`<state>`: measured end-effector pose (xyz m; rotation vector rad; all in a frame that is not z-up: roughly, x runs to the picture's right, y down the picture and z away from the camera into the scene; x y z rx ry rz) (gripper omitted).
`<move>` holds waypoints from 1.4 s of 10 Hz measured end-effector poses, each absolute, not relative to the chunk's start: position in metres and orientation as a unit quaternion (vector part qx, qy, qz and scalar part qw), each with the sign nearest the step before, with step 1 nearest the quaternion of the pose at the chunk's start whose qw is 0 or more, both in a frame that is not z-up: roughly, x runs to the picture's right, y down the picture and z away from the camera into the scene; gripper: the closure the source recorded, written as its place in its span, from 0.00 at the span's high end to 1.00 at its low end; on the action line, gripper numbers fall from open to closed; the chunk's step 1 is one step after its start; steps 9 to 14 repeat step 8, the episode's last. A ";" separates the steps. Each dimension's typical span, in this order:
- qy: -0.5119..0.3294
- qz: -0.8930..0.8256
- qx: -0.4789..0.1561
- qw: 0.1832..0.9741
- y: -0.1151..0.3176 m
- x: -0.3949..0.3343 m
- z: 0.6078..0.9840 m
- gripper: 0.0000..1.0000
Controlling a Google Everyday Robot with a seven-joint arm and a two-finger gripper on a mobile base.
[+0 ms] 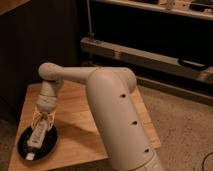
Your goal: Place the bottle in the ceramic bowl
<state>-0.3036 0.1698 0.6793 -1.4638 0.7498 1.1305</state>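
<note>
a: while my arm [107,107] reaches down and to the side, where does the end effector sit?

b: my end effector [42,125] hangs low over the ceramic bowl [26,148], at the near corner of the wooden tabletop [75,132]. wrist above it, pale fingers pointing down toward the dish.

a: and the bottle?

b: the bottle [35,139] lies slanted across the ceramic bowl, its upper end under my fingers, its lower end near the bowl's near rim. it looks to be inside the bowl's outline. whether it rests on the bowl floor or is lifted a little, i cannot tell.

a: grip state?

b: open. fingers and bottle are both pale and run together, but my fingers are parted, not clamped on it.

a: bowl position?

b: black, shallow, round, sitting on the tabletop by the near edge, directly under the end effector.

a: surroundings?

b: dark cabinet [30,45] behind the tabletop, a long metal rail [150,57] farther back, speckled floor [185,130] on the other side of my arm.
</note>
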 end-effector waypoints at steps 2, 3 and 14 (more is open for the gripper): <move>0.316 0.474 -0.617 0.543 0.171 -0.306 0.678 0.78; 0.316 0.475 -0.617 0.543 0.170 -0.304 0.679 0.78; 0.316 0.474 -0.617 0.543 0.170 -0.305 0.678 0.78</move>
